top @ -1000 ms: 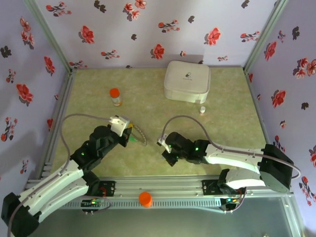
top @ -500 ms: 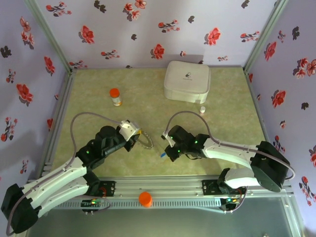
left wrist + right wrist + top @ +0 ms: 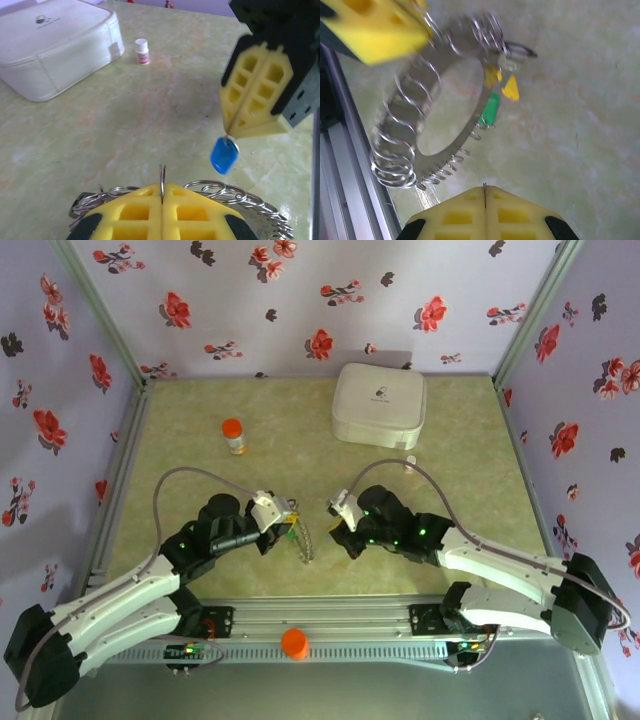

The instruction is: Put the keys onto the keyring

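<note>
The keyring [image 3: 445, 112] is a wide flat metal ring edged with many small wire rings, hanging tilted above the table. My left gripper [image 3: 161, 186] is shut on one small ring [image 3: 161, 175] of it. Green [image 3: 490, 110], yellow [image 3: 511, 90] and black [image 3: 522, 50] keys hang from it. My right gripper [image 3: 485, 189] is shut on the small metal ring of a blue key [image 3: 224, 155], which dangles a little right of and beyond the left fingertips. In the top view the left gripper [image 3: 283, 525] and right gripper [image 3: 335, 528] face each other, with the keyring [image 3: 303, 540] between them.
A white rounded box [image 3: 380, 405] sits at the back right, with a tiny white bottle [image 3: 409, 462] in front of it. An orange-capped bottle [image 3: 233, 435] stands at the back left. The metal rail [image 3: 330, 620] runs along the near edge, with an orange cap [image 3: 294, 642] on it.
My left gripper has carried the keyring rightward toward the centre. My right gripper has risen off the table with the blue key, and the two grippers have closed in on each other.
</note>
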You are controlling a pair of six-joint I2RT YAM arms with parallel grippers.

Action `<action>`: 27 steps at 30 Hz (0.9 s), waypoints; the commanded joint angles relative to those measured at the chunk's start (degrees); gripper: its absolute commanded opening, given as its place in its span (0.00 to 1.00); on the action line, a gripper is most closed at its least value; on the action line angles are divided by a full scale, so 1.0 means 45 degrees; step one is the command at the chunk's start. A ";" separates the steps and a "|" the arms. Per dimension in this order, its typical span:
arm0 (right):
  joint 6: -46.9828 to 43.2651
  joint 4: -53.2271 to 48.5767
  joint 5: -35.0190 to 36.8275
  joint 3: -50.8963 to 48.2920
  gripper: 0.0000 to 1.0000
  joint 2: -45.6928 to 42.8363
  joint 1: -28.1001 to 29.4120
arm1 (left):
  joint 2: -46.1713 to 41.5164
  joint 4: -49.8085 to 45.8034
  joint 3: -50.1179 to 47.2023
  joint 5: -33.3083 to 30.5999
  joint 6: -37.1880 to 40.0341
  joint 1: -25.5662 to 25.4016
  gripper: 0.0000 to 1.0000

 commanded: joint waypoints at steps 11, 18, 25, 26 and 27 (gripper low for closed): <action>-0.1295 0.2137 -0.1986 0.0622 0.00 0.0298 -0.0055 | 0.0826 0.1111 0.0240 0.1717 0.0468 -0.0145 0.00; -0.1298 0.2435 -0.2099 0.0961 0.00 0.0934 -0.0023 | 0.0994 0.1228 0.0285 0.1817 0.0466 -0.0182 0.00; -0.1302 0.2526 -0.2020 0.0995 0.00 0.1155 -0.0009 | 0.1068 0.1306 0.0266 0.1817 0.0461 -0.0204 0.00; -0.1245 0.2569 -0.1939 0.0998 0.00 0.1179 -0.0018 | 0.1073 0.1316 0.0266 0.1807 0.0461 -0.0232 0.00; -0.1194 0.2607 -0.1859 0.0995 0.00 0.1210 -0.0002 | 0.1069 0.1326 0.0266 0.1820 0.0461 -0.0223 0.00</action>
